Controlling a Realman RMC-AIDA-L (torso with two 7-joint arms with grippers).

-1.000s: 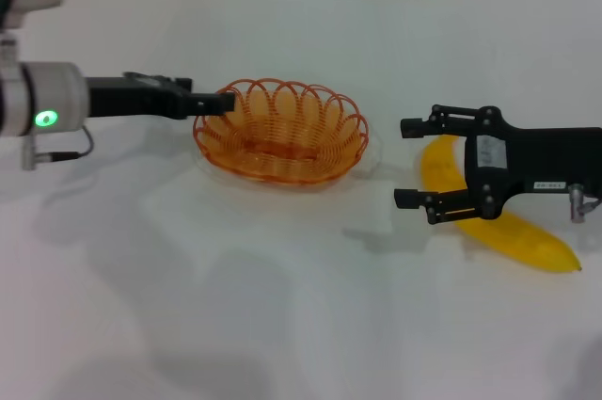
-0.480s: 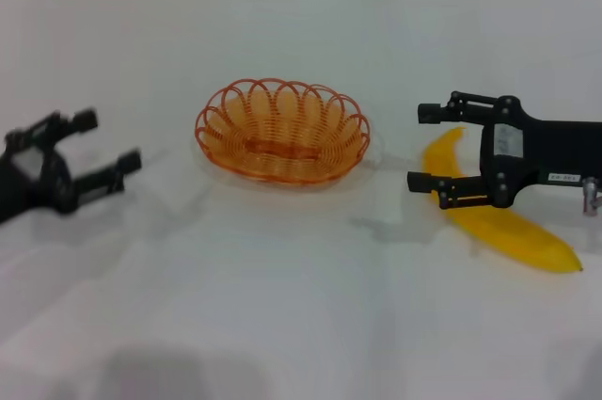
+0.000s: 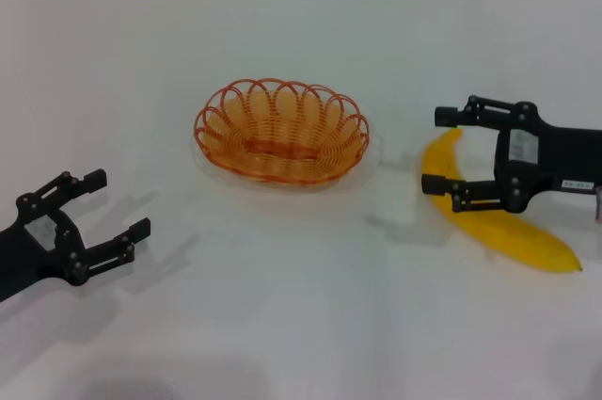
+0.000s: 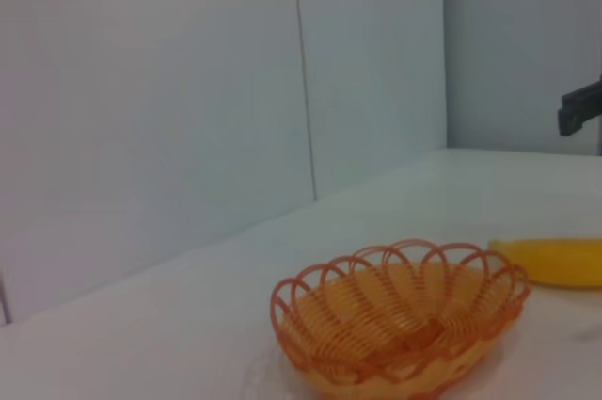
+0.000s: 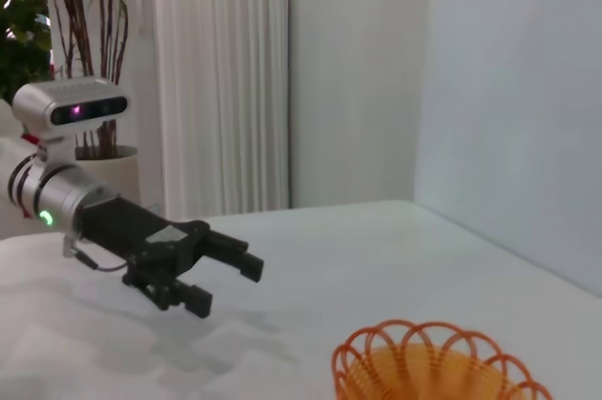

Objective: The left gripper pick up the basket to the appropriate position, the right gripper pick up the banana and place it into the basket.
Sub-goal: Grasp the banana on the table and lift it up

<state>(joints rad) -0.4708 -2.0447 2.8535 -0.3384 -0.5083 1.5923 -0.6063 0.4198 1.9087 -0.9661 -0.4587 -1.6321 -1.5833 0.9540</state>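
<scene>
Since the banana [image 3: 499, 221] looks smooth, curved and easily bruised, you want the right gripper [image 3: 450, 151], fingers spread above it, pinching gently mid-length, while the left gripper [image 3: 118, 210] sits splayed, well apart from the light woven basket [image 3: 280, 132].

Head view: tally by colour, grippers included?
Orange: 1, the basket
Yellow: 1, the banana
Black: 2, the left gripper and the right gripper, both with fingers open
Total: 4
</scene>
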